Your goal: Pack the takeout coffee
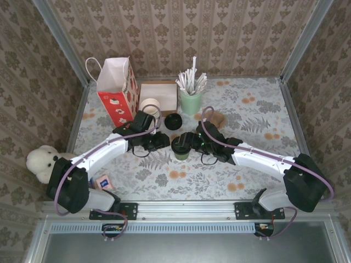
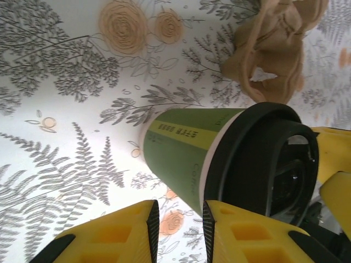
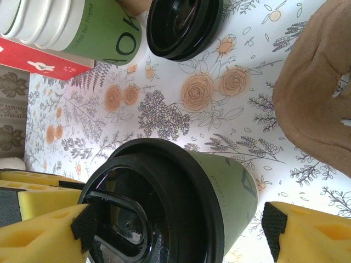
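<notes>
A red paper bag [image 1: 117,90] stood open at the table's back left, well apart from the action. The left gripper [image 2: 180,219] hovered beside the takeout coffee [image 1: 182,146], fingers nearly together and holding nothing. The lidded cup stood upright mid-table between the right gripper's [image 3: 179,224] wide-spread fingers, one pad perhaps brushing the black lid [image 3: 148,208]. A squeeze landing on the lid rim could pop it off, and a nudge from the left could tip the cup.

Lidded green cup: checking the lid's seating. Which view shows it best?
Right wrist: the lidded green cup is close, lid rim and wall clear. Left wrist shows its side; top external shows it small, from above.
</notes>
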{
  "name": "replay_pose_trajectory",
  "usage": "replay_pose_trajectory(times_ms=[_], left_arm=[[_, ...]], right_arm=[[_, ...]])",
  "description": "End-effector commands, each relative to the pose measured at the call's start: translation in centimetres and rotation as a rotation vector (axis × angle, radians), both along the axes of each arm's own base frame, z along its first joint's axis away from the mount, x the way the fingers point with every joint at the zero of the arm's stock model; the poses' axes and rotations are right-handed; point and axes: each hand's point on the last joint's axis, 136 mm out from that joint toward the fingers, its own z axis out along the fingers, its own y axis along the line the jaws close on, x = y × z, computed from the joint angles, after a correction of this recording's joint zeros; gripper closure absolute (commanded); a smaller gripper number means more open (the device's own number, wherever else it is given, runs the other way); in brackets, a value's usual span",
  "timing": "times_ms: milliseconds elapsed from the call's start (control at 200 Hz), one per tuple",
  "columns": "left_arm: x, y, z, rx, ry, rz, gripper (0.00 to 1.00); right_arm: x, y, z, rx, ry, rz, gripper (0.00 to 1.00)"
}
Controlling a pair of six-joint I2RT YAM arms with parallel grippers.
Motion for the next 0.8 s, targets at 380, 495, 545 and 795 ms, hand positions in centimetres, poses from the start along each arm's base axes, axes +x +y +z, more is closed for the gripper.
replay_pose_trajectory(times_ms=[380,495,545,795], left_arm=[[-0.3,-1.4,0.6,-0.13,0.028,-0.022,0.75],[-0.3,-1.7,0.1,-0.135,0.045,-0.03,0.78],[-0.3,-1.7,-0.1,-0.133,0.052,-0.033,0.79],[-1.9,-0.6,-3.3,-0.063,0.133,-0.044,0.85]], right_arm=[[-0.6,0.2,-0.4,0.022,-0.001,0.019,0.29],[-0.8,0.2,-1.0,0.01,0.019,0.021,0.31],[-0.9,0.1,-1.9,-0.009,0.042,0.021,0.32],[-2.2,-0.7,-4.8,-0.054,0.138,0.011,0.41]])
